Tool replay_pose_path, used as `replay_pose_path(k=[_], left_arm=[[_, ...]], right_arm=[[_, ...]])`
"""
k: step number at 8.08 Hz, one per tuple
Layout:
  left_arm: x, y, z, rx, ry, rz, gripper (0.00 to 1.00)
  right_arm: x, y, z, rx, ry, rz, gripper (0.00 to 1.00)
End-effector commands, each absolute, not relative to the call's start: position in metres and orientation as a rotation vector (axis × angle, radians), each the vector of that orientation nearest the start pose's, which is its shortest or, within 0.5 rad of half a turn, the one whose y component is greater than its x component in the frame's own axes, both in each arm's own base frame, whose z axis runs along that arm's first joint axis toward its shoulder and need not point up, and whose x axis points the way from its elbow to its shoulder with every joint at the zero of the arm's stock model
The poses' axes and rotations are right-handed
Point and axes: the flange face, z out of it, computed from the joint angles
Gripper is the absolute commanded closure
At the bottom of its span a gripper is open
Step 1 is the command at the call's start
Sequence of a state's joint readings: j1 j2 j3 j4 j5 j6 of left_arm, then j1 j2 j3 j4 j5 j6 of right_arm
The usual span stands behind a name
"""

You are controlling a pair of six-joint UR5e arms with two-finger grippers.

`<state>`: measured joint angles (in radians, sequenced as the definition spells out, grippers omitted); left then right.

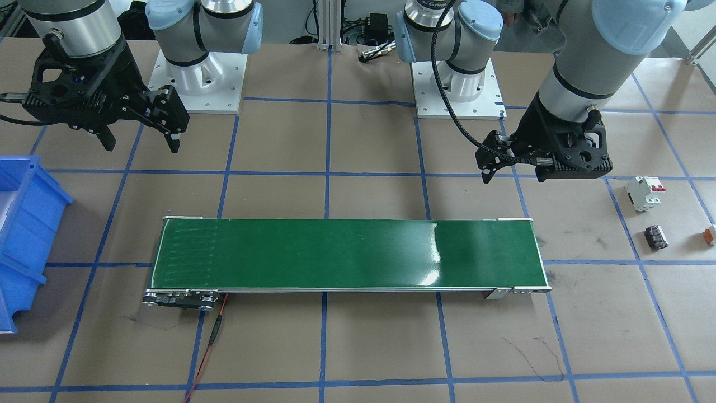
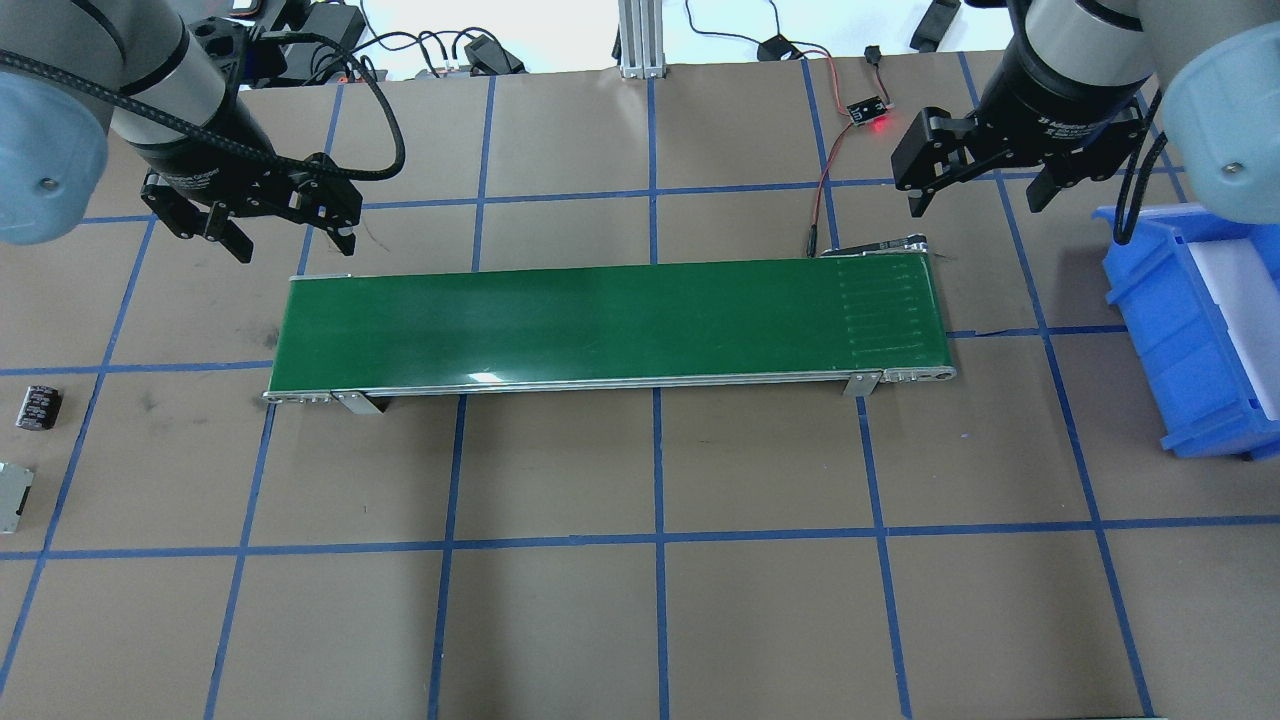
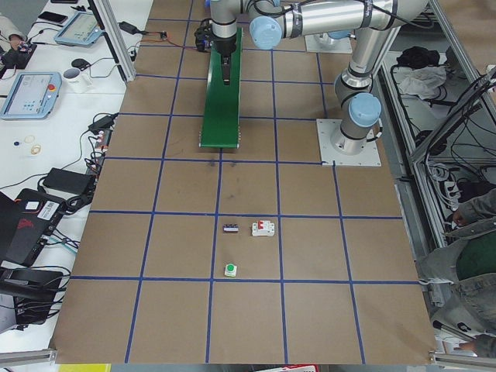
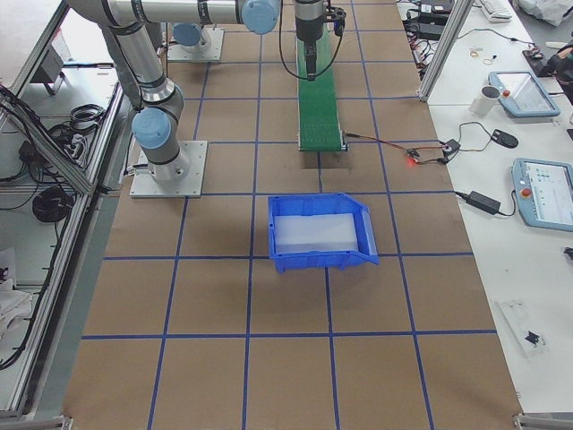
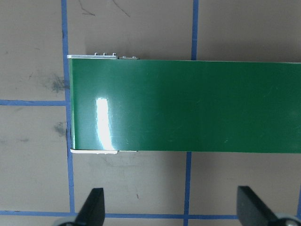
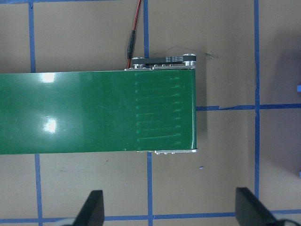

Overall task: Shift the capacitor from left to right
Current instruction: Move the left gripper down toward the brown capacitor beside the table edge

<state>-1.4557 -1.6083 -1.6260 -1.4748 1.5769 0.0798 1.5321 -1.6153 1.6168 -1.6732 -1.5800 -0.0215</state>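
The capacitor (image 1: 655,236), a stubby black cylinder with pale markings, lies on its side on the brown table. It is well off the left end of the green conveyor belt (image 2: 600,320), near the table's left edge in the overhead view (image 2: 38,408). My left gripper (image 2: 293,243) hovers open and holds nothing, above the belt's left end and far from the capacitor. Its fingers (image 5: 91,209) stand wide apart in the left wrist view. My right gripper (image 2: 975,203) hangs open and holds nothing above the belt's right end. Its fingertips (image 6: 94,209) are spread wide too.
A white circuit breaker (image 1: 644,192) with red switches sits just in front of the capacitor. A small orange-and-white part (image 1: 710,235) lies beside them. A blue bin (image 2: 1190,330) stands at the right end of the table. A red wire (image 2: 825,190) runs to the belt's motor end.
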Motion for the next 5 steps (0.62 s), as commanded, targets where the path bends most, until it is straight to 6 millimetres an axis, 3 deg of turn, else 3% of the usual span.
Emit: replay_pose_path(k=[1,4,5], left_arm=[[-0.074,-0.519,0.452,-0.055,3.135,-0.006,0.00],[-0.057,-0.519,0.456,-0.096,3.118,-0.023,0.00],[-0.018,-0.519,0.460,-0.216,3.110,-0.021,0.00]], right_arm=[[0.113,-0.487,0.497,0.030,3.150,-0.159,0.00],[0.113,-0.488,0.498,0.030,3.150,-0.161,0.00],[0.113,-0.488,0.498,0.030,3.150,-0.161,0.00]])
